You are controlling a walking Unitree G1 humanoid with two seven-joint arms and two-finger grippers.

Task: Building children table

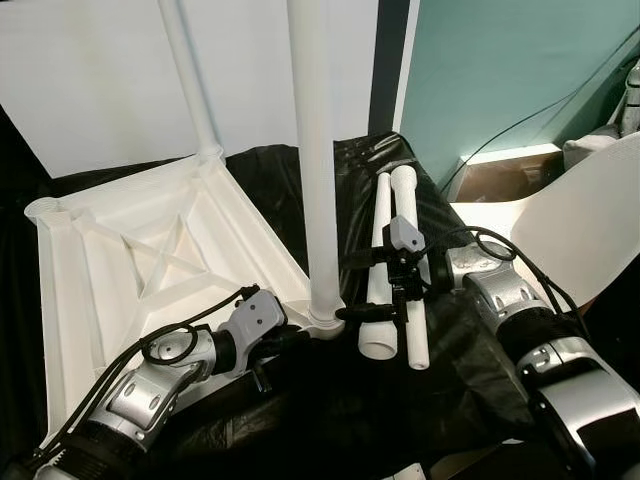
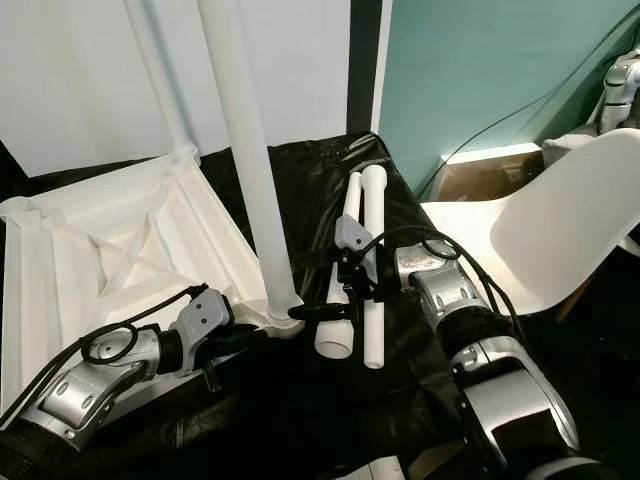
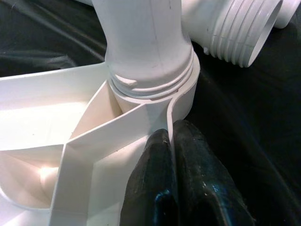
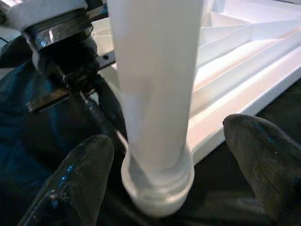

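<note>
An upturned white plastic tabletop [image 1: 120,260] lies ribs-up on a black sheet [image 1: 330,400], one leg [image 1: 190,80] standing in its far corner socket. The left gripper [image 3: 171,155] has its jaws pinched shut on the tabletop's thin edge beside the near socket, steadying it. There a second leg [image 1: 315,150] stands upright, thread rings showing above the collar, apparently not fully screwed home. The right gripper [image 4: 160,174] has its jaws spread open either side of that leg's base. Two loose legs [image 1: 395,260] lie side by side just beyond, threaded ends pointing opposite ways; roughly half the build seems left.
</note>
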